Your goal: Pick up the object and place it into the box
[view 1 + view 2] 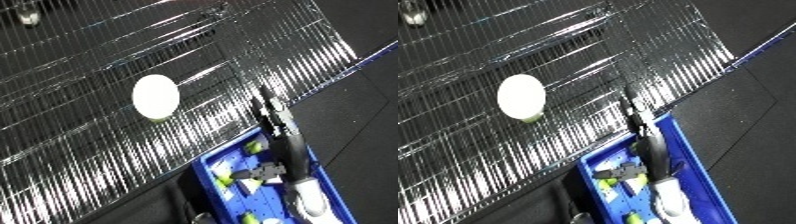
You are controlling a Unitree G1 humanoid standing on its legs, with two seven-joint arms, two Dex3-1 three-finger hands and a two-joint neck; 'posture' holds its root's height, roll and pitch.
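Note:
A white round object (155,96) with a yellow-green lower edge lies on the wire mesh shelf (80,60), left of centre. A blue bin (206,172) stands below the shelf's edge and holds several yellow-green pieces (223,175). My right hand (282,132) reaches up from the white forearm (311,197) over the bin. Its black fingers (266,107) are stretched out straight, their tips at the shelf's edge, to the right of the white object and apart from it. It holds nothing that I can see. My left hand is out of view.
The shiny wire shelf fills the upper left of both views, with a small round thing (28,18) at its far corner. Dark floor (355,115) lies to the right, crossed by a blue line (373,54).

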